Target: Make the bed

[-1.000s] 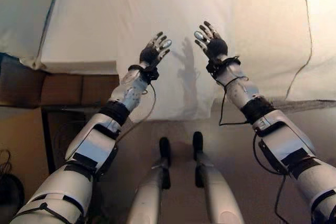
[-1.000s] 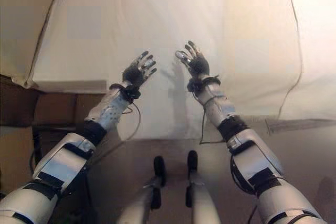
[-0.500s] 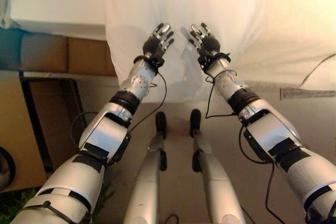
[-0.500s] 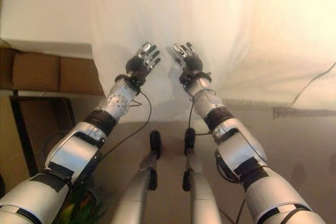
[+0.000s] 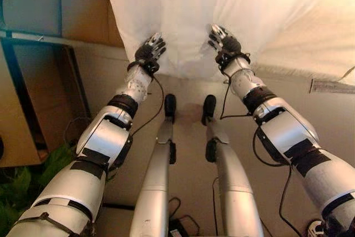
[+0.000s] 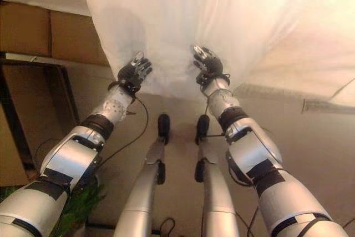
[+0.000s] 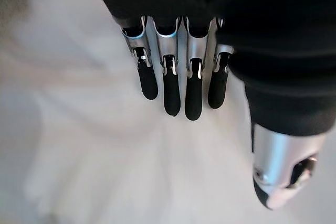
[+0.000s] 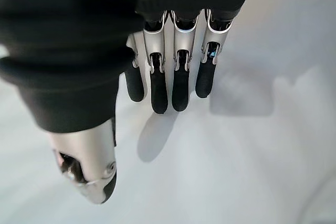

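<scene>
White sheet [image 5: 222, 15] hangs ahead; left hand [image 5: 148, 51] and right hand [image 5: 224, 43] reach it, fingers straight, holding nothing.

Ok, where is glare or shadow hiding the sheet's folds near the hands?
Left eye view: the sheet washes out to bright cream toward the right, folds faint there; a soft grey shadow lies above the left hand. Right wrist view: the right hand casts clear finger shadows on smooth cloth. Left wrist view: folds past the fingers look soft, hard to trace.
</scene>
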